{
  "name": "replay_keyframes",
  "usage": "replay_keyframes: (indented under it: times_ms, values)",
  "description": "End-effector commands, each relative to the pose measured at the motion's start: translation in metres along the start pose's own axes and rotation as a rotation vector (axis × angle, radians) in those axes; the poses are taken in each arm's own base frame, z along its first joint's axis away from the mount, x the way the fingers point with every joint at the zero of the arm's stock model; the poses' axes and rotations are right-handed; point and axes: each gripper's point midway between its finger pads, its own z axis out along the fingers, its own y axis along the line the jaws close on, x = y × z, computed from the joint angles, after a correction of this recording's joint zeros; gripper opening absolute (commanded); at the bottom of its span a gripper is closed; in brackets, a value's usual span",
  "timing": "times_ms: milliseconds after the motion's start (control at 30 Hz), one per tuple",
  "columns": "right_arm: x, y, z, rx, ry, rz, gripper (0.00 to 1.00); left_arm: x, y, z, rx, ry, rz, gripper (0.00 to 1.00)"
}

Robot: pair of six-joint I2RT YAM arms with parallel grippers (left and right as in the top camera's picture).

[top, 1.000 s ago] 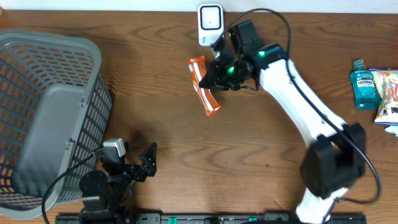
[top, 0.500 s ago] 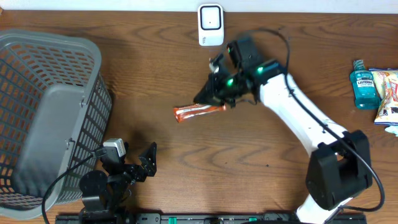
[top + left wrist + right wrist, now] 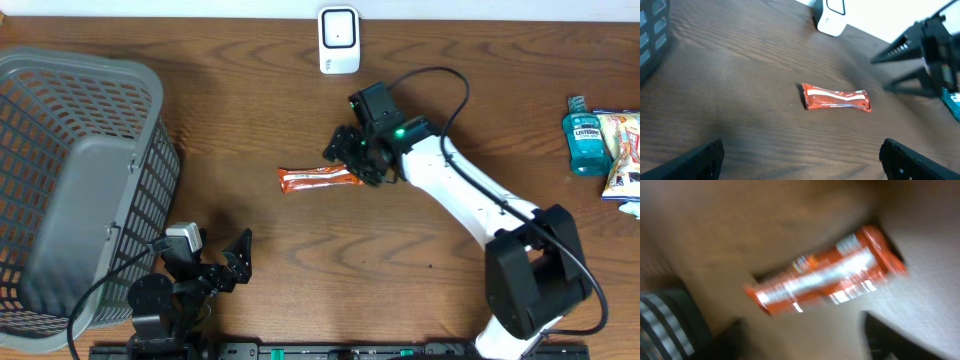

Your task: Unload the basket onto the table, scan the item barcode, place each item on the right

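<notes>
On the one wooden table [image 3: 300,90]: one grey basket [image 3: 60,80] at the left edge. Two grippers, left gripper [image 3: 800,167] and right gripper [image 3: 879,75], both have fingers spread and hold nothing. One white scanner [image 3: 339,40] stands at the far edge, and one orange snack bar [image 3: 320,179] lies flat mid-table, just beside the right gripper.

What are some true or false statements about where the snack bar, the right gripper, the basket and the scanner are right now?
1. The orange snack bar lies flat on the table. True.
2. The right gripper is clamped on the snack bar. False: its jaws stand open, and the bar lies free on the wood beside it.
3. The snack bar is inside the grey basket. False: the basket stands at the table's left end, well apart from the bar.
4. The white scanner stands at the table's far edge. True.
</notes>
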Motion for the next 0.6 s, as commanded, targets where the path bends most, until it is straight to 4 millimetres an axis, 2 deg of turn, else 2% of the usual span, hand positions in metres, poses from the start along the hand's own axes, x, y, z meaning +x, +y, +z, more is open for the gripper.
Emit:
replay_keyframes:
  times_ms: [0,100,200,333,567]
  values:
    - [-0.010,0.013,0.022,-0.004,-0.104,-0.258,0.66,0.010,0.003,0.002,-0.003,0.031,-0.006,0.99]
    - [0.005,0.026,0.029,-0.056,-0.058,-0.610,0.87,0.010,0.003,0.002,-0.003,0.031,-0.006,0.99]
    - [0.009,0.013,0.031,-0.001,-0.032,-0.884,0.99,0.010,0.003,0.002,-0.003,0.031,-0.006,0.99]
    - [0.014,0.001,0.037,0.028,0.014,-1.154,0.99,0.010,0.003,0.002,-0.003,0.031,-0.006,0.99]
    - [0.014,-0.013,0.052,0.047,0.064,-1.406,0.99,0.010,0.003,0.002,-0.003,0.031,-0.006,0.99]
